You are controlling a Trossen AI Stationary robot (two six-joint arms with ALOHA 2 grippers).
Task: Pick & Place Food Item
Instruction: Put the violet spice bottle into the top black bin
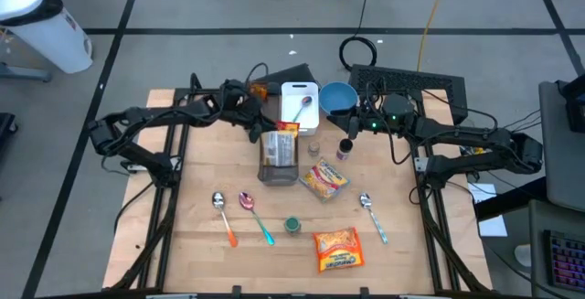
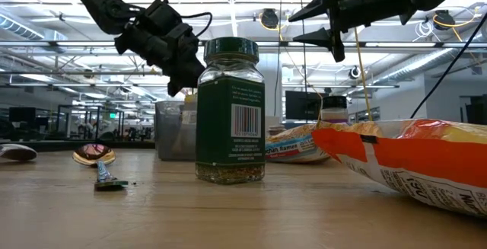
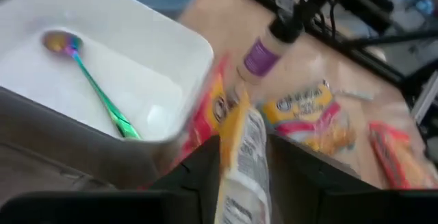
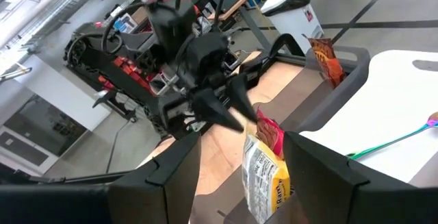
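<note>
Left gripper [image 1: 267, 127] fingers stand apart, seemingly just clear of the snack packet [image 1: 287, 127] between them; right gripper [image 1: 359, 119] open.

floor: grey [image 1: 210, 6], crossed by dark lines
bin: white [image 1: 41, 25], at ten o'clock off the table [image 1: 196, 262]
cables: black coil [image 1: 361, 50] at one o'clock
ceiling: pipes and strip lights [image 2: 68, 81], low view

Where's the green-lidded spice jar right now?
In the high view the spice jar stands upright near the table's front centre, between the pink spoon on its left and the orange snack bag to its front right; neither gripper is near it.
</note>
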